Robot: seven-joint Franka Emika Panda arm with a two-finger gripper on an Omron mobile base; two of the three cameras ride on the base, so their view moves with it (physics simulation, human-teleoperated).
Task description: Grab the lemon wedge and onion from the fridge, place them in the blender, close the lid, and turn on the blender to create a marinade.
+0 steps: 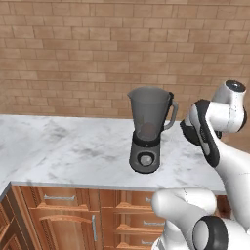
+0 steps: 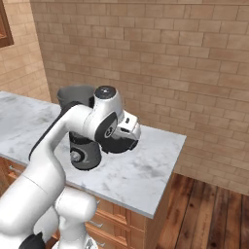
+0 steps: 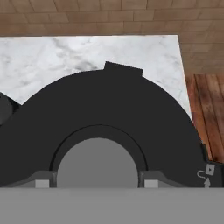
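The blender [image 1: 148, 131] stands on the marble tabletop [image 1: 63, 146] with its mouth uncovered, so closing it and switching it on are left (whether the lemon and onion are inside, I cannot tell). My pincer [image 3: 96, 181] straddles the lid's [image 3: 100, 113] grey knob [image 3: 97, 164], fingertips [image 3: 42, 182] wide on either side; I judge I'm gripping the lid.

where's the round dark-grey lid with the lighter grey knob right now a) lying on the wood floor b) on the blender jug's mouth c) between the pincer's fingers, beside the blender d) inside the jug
c: in the hand view the round dark-grey lid with its lighter grey knob sits between the pincer fingers, over the white marble counter; the smoky-grey see-through blender jug stands open-mouthed.
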